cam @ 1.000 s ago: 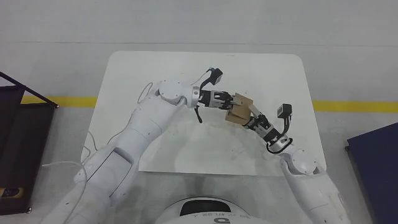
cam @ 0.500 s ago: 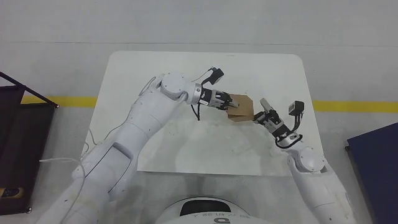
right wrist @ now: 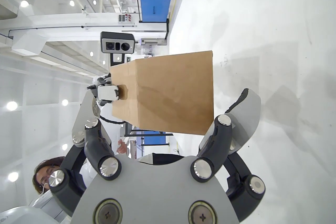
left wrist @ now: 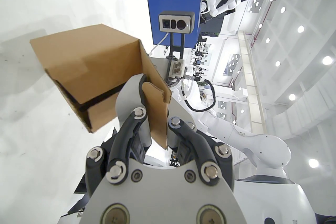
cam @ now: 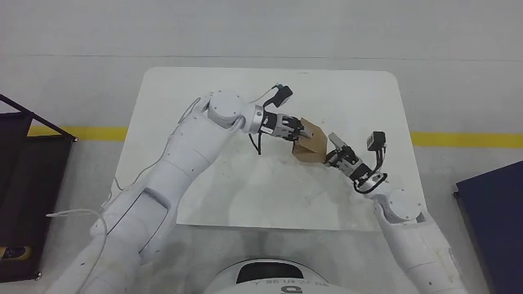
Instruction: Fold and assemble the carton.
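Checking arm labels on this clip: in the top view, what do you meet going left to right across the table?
left gripper → carton → right gripper

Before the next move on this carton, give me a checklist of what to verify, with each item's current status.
1. Left gripper clamped on the carton by its side flap: ok.
2. Right gripper open and facing the carton: ok.
3. Right gripper's fingers touching the carton: cannot tell.
4. End flaps closed flush: not ok, a dark gap shows between them.
5. Carton resting on the table: cannot tell.
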